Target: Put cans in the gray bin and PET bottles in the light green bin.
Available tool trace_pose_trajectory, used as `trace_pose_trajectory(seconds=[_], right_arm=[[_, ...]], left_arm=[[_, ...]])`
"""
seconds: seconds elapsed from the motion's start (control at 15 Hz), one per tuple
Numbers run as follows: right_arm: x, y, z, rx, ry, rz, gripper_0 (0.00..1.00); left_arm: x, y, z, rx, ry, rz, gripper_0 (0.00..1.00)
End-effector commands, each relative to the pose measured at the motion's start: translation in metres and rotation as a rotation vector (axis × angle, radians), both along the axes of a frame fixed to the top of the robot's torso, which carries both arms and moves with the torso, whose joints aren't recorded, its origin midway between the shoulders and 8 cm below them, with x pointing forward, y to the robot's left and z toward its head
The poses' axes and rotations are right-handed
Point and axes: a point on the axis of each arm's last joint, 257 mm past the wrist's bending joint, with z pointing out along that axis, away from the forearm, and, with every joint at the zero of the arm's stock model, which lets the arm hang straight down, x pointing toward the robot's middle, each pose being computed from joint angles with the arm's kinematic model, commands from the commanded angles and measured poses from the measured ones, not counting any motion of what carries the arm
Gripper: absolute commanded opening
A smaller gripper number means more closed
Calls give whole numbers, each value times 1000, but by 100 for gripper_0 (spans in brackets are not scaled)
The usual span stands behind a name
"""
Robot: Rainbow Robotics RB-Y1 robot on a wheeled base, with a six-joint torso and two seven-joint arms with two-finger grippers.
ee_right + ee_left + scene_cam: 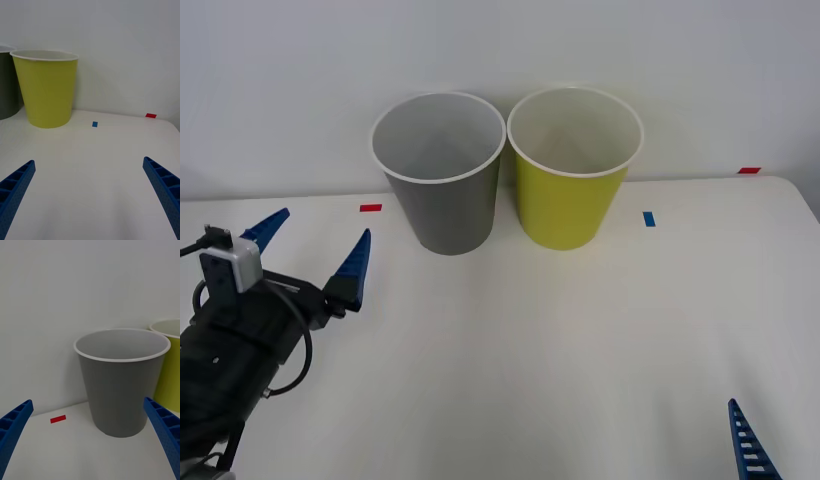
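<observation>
Bins, two: one gray bin (442, 175) and one light green bin (572, 170), standing side by side at the back of my bench (580, 340).

Tape marks on the bench, three: two red, one (370, 208) to the left of the gray bin and one (748, 171) at the far right edge; one blue (649, 218), just right of the light green bin.

Hands, two, both mine: my left hand (315, 247) and my right hand (90, 187), each with two blue ribbed fingers spread apart.
</observation>
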Motion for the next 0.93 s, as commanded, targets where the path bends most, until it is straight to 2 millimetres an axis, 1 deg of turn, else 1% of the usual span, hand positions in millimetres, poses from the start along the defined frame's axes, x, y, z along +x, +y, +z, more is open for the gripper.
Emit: trace_pose_trajectory(seconds=[0.07, 0.27, 0.33, 0.4, 0.6, 0.8, 0.93], right_arm=[[0, 0, 0, 0, 0, 0, 100], [0, 0, 0, 0, 0, 0, 100], [0, 0, 0, 0, 0, 0, 100], [0, 0, 0, 0, 0, 0, 100], [0, 0, 0, 0, 0, 0, 100], [0, 0, 0, 0, 0, 0, 100], [0, 0, 0, 0, 0, 0, 100]], left_arm=[[-20, 9, -13, -18, 7, 16, 100], [-45, 18, -23, -38, 0, 32, 100], [-57, 21, -25, -40, -8, 39, 100], [-65, 23, -26, -41, -15, 43, 100], [-98, 28, -31, -61, -29, 55, 100], [-128, 25, -49, -80, 14, 67, 100], [-147, 32, -69, -80, 81, 102, 100]])
